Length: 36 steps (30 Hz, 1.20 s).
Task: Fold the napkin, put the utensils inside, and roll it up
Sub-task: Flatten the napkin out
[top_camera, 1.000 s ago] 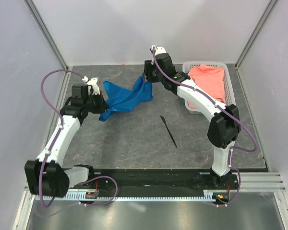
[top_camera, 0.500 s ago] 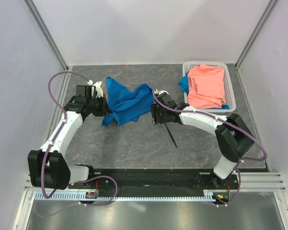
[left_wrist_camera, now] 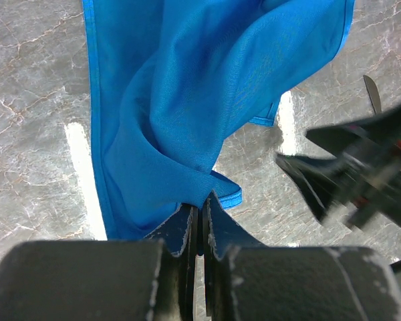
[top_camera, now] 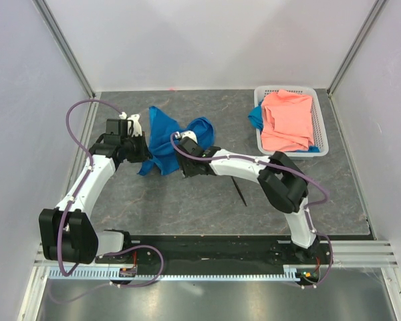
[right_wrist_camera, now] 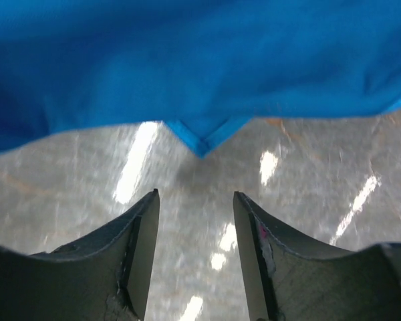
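The blue napkin (top_camera: 168,139) lies crumpled on the table's left half. My left gripper (top_camera: 143,151) is shut on its left edge; in the left wrist view the jaws (left_wrist_camera: 200,200) pinch a fold of the napkin (left_wrist_camera: 200,100). My right gripper (top_camera: 186,166) stands open at the napkin's near right edge. In the right wrist view its fingers (right_wrist_camera: 195,197) hold nothing, and a corner of the napkin (right_wrist_camera: 200,142) hangs just ahead of them. The black utensil (top_camera: 240,192) lies on the table, its far end under the right arm.
A white basket (top_camera: 320,137) at the back right holds a salmon-pink cloth (top_camera: 287,120), with a blue scrap (top_camera: 255,118) at its left side. Walls enclose the table on three sides. My right arm (top_camera: 247,164) stretches leftward across the table's middle.
My right gripper let go of the napkin's raised far corner and swung down and left to its near edge. The napkin dropped and bunched. The left gripper shifted slightly.
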Available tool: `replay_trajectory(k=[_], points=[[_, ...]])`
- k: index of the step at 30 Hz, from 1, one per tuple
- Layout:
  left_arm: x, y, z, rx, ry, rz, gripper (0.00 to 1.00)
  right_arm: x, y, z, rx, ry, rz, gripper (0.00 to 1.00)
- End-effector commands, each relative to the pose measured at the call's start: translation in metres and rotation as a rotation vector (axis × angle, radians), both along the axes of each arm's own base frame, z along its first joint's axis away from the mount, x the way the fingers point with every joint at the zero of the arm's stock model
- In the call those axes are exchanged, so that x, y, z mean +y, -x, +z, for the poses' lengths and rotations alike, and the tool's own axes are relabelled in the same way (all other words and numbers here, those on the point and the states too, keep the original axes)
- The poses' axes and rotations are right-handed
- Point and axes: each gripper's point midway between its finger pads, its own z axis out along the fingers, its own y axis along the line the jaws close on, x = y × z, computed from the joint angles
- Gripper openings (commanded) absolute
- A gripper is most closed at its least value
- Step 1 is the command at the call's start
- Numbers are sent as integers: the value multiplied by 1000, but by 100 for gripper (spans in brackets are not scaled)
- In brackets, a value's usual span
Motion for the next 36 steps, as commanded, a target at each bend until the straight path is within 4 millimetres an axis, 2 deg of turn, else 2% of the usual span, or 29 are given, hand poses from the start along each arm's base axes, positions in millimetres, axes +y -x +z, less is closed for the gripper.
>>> replay_trajectory(k=[1,2,3,5,7,8,15,18,19,21,22,23,24,26,27,28,29,30,31,32,33,34,35,36], points=[[3,-5,17,-64,-23,-16,6,4,-18,-3,-24,39,-41,56],[3,-4,17,-65,-22,-15,6,5,-19,-12,-14,54,-42,56],[2,-4,18,-68,-20,-16,7,10,-23,-9,-19,49,-41,55],[2,-4,20,-71,-17,-17,8,10,-26,-21,-11,72,-47,54],[1,-3,22,-75,-13,-21,8,14,-30,-22,-16,79,-50,54],[0,-3,22,-78,-9,-24,9,12,-30,-30,-10,100,-55,54],[-1,-3,25,-85,-6,-24,9,2,-31,-51,6,170,-86,48],[1,-4,22,-77,-16,-20,9,0,-27,-67,28,179,-84,37],[2,-4,20,-75,-24,-17,9,0,-25,-74,39,185,-78,27],[9,-6,18,-75,-53,5,9,2,-24,-78,50,186,-52,17],[11,-6,16,-73,-62,14,9,1,-25,-77,47,186,-48,8],[14,-7,14,-68,-80,27,9,-2,-23,-77,50,195,-41,3],[17,-7,10,-61,-93,33,9,-3,-24,-68,42,184,-40,0],[21,-9,6,-49,-115,47,9,-15,-25,-62,43,188,-43,0],[22,-9,0,-33,-119,50,9,-17,-27,-44,25,164,-47,0],[22,-10,-2,-26,-120,52,9,-24,-30,-37,18,156,-57,0],[22,-11,-4,-20,-121,51,9,-36,-24,-39,27,168,-58,0],[21,-11,-8,-9,-119,52,9,-40,-26,-17,1,138,-62,0],[20,-11,-11,3,-115,51,9,-50,-28,-12,-2,133,-73,0],[19,-11,-12,7,-109,47,9,-64,-22,-16,9,149,-78,0],[16,-12,-16,19,-100,47,9,-70,-23,1,-13,128,-82,0],[13,-12,-18,23,-95,38,9,-82,-25,4,-16,129,-99,0],[5,-11,-19,24,-96,20,9,-97,-19,-3,0,151,-111,0],[1,-11,-20,28,-97,16,9,-105,-19,8,-14,140,-116,0]])
